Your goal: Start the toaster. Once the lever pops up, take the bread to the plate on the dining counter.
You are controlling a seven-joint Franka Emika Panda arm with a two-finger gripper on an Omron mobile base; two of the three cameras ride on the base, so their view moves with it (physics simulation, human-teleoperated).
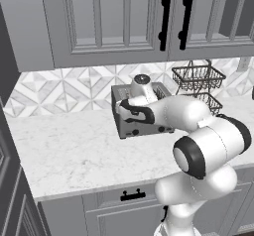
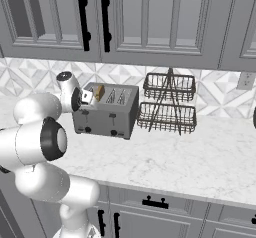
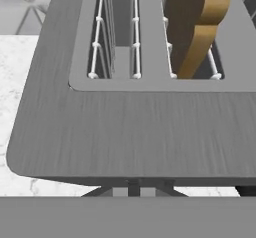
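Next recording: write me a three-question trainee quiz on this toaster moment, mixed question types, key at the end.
1. True or false: the bread stands in a slot of the toaster.
2. Which sits right of the toaster in the right base view: (a) wire basket rack, (b) kettle, (c) bowl?
3. Fill in: the toaster stands on the marble ____, below the grey wall cabinets.

Key: 1 true; 2 a; 3 worktop.

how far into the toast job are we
Early. The bread stands in a slot of the toaster, so nothing has been carried off. In hand: the gripper sits at the toaster's front top edge, by the lever side. Left: lifting the bread out and taking it to the plate.
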